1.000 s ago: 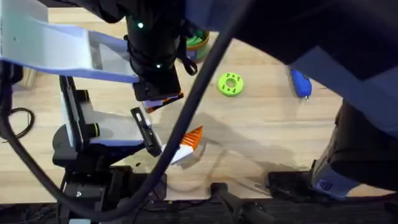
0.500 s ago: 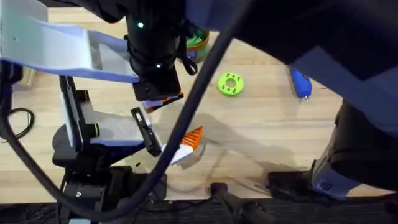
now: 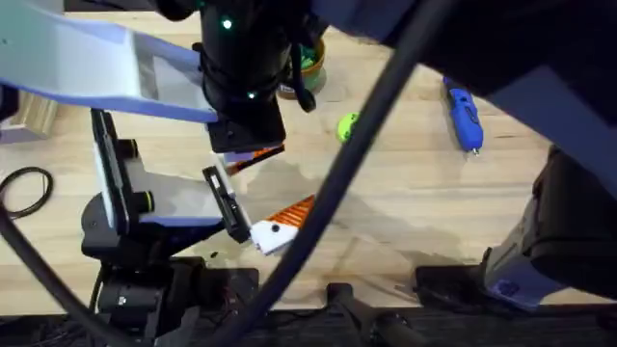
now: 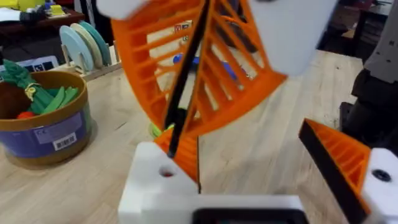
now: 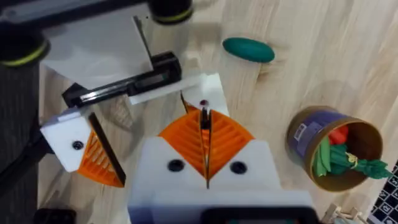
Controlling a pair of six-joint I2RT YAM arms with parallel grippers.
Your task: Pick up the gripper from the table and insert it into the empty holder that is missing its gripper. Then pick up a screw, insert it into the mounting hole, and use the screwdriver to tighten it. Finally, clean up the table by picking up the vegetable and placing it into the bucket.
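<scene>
Overhead: one screwdriver [image 3: 464, 114], one bucket [image 5: 333, 149], right end effector [image 5: 204, 152] pressed together, left end effector [image 4: 261, 180] apart.

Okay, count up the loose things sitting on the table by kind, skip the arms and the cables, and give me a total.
blue screwdriver: 1
green disc: 1
bucket: 1
green vegetable: 1
rack with plates: 1
Total: at least 5
</scene>
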